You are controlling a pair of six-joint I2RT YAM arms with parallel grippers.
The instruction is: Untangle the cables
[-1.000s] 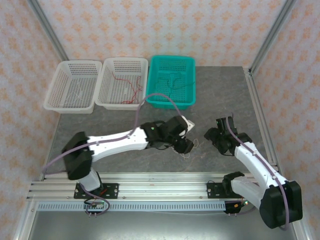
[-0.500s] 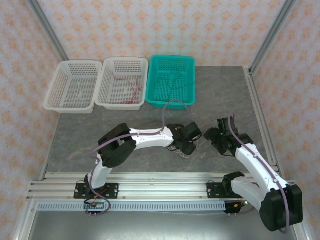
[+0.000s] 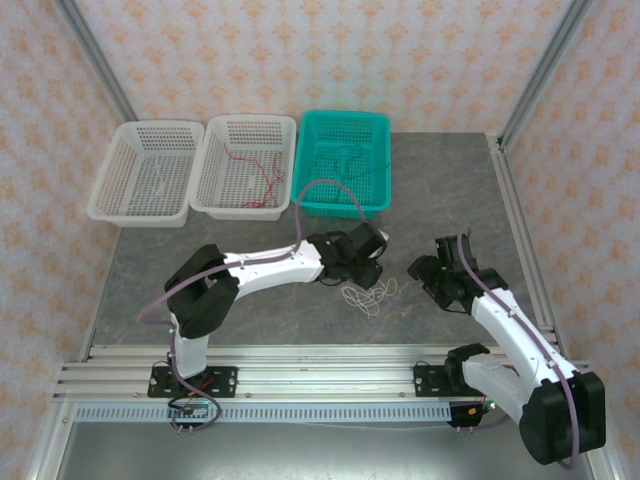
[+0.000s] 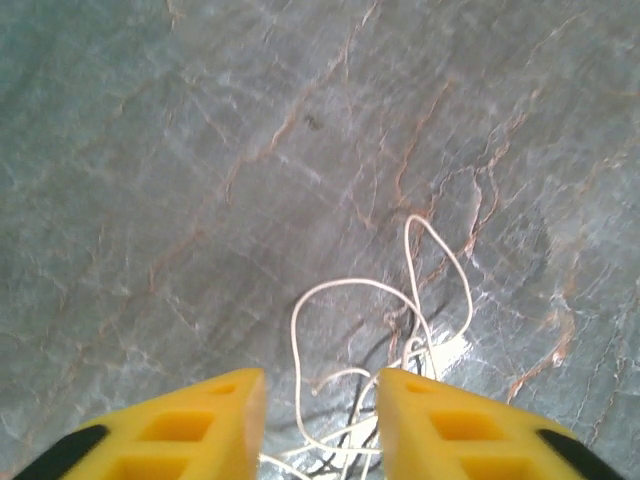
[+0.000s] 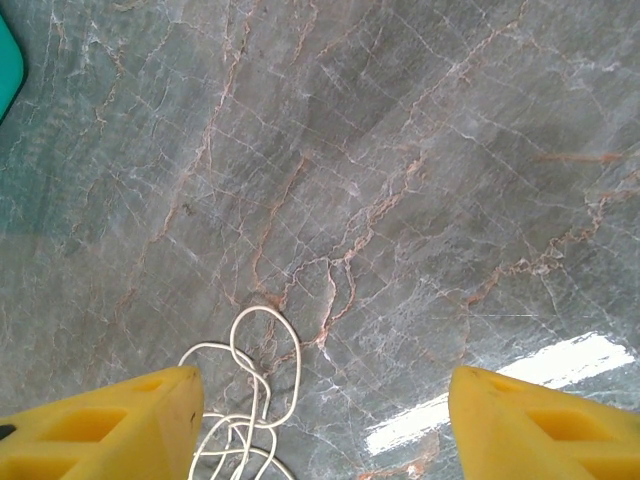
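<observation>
Pulled back toward the upper frame, the left hand [image 4: 322, 388] now hangs slightly open, the white cable [image 4: 400, 320] coiled on the tabletop [image 3: 250, 225] between and just beyond its tips. Right hand [image 5: 325, 385] stands wide open, with the coil at the lower left of its wrist view.

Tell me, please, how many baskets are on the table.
3. One white basket sits at the far left, a second white basket right beside it, and a teal basket next along to the right. None appears to be hidden.

White cable [image 3: 368, 298] on grey, rust-veined table [image 5: 400, 150]; teal basket [image 3: 340, 208].
</observation>
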